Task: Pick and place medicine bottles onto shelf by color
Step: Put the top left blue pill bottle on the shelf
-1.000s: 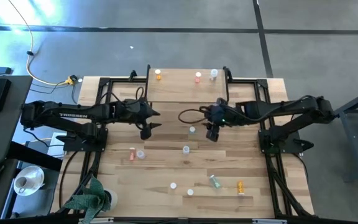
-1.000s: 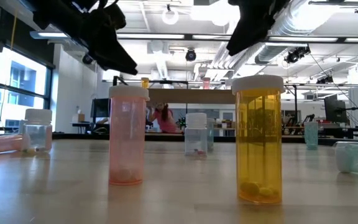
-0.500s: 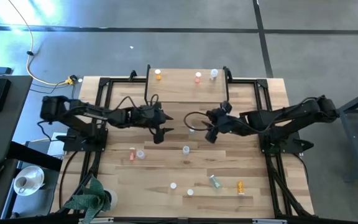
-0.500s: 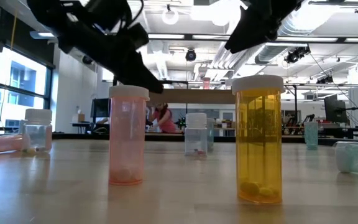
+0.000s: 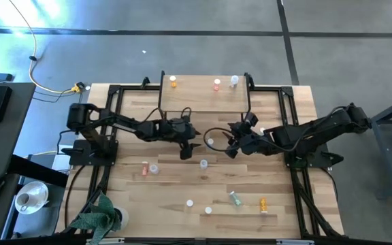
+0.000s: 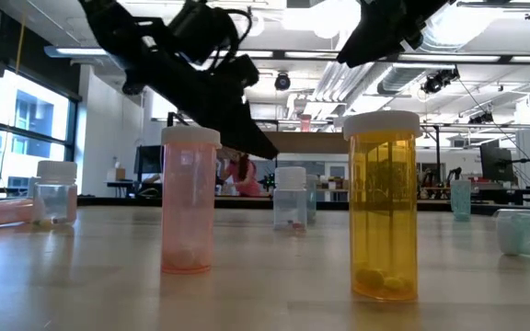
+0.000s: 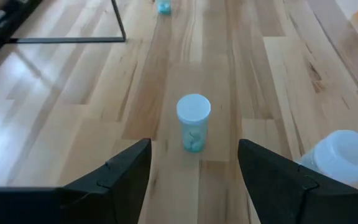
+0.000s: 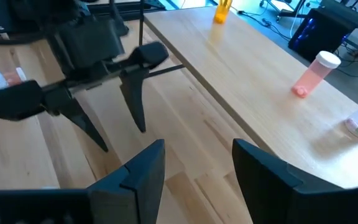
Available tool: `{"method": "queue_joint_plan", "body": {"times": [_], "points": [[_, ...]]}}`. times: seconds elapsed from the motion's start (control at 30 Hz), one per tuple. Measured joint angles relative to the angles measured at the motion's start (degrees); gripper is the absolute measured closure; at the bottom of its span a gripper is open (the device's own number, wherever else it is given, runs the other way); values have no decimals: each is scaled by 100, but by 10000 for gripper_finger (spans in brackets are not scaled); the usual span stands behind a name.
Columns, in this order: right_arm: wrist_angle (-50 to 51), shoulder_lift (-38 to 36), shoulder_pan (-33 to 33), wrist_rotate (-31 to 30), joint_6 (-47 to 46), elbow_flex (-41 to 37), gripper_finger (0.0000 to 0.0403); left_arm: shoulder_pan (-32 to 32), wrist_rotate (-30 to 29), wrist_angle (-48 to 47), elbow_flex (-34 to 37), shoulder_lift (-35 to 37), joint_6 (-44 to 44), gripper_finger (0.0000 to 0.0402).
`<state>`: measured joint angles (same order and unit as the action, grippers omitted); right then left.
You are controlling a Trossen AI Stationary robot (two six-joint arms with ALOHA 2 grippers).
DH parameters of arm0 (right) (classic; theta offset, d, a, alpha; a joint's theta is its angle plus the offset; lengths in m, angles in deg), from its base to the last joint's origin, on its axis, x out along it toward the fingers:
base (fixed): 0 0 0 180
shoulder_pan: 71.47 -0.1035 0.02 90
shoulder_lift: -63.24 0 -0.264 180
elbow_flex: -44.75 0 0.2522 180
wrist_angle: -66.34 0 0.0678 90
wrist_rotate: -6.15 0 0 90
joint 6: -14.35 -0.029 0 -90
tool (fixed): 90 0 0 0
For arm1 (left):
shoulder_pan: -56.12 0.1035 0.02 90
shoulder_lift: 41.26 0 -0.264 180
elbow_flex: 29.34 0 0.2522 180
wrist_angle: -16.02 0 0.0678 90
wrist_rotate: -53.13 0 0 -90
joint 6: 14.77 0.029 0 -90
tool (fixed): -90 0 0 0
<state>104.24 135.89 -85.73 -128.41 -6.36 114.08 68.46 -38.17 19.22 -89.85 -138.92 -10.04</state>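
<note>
My left gripper (image 5: pixel 186 151) hangs with fingers spread, lined up on the teal bottle (image 7: pixel 193 122) mid-table so they can straddle it. My right gripper (image 5: pixel 231 149), apart and empty, waits nearby, leaving the shelf (image 5: pixel 203 95) at the far edge unobstructed.

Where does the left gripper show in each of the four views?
High view: left gripper near the picture's middle, just off the shelf.
Low view: upper middle, slanting down in front of the shelf.
Left wrist view: its own open fingers along the bottom.
Right wrist view: upper left, fingers apart.
Shared landmark: the shelf, in all but the left wrist view.
</note>
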Motion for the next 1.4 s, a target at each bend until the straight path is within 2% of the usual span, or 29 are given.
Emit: {"method": "queue_joint_plan", "body": {"times": [0.47, 0.67, 1.03, 1.4], "points": [[7, 0, -5, 4, -1, 0, 224, -80, 84, 4, -696, -878, 87, 173], [7, 0, -5, 6, -3, 0, 224, -86, -90, 25, -784, -902, 35, 173], [0, 2, -5, 9, -3, 0, 224, -117, -38, 135, -800, -990, -2, 173], [-1, 4, -3, 11, 1, 2, 224, -112, -72, 83, -1293, -1553, -2, 173]]}}
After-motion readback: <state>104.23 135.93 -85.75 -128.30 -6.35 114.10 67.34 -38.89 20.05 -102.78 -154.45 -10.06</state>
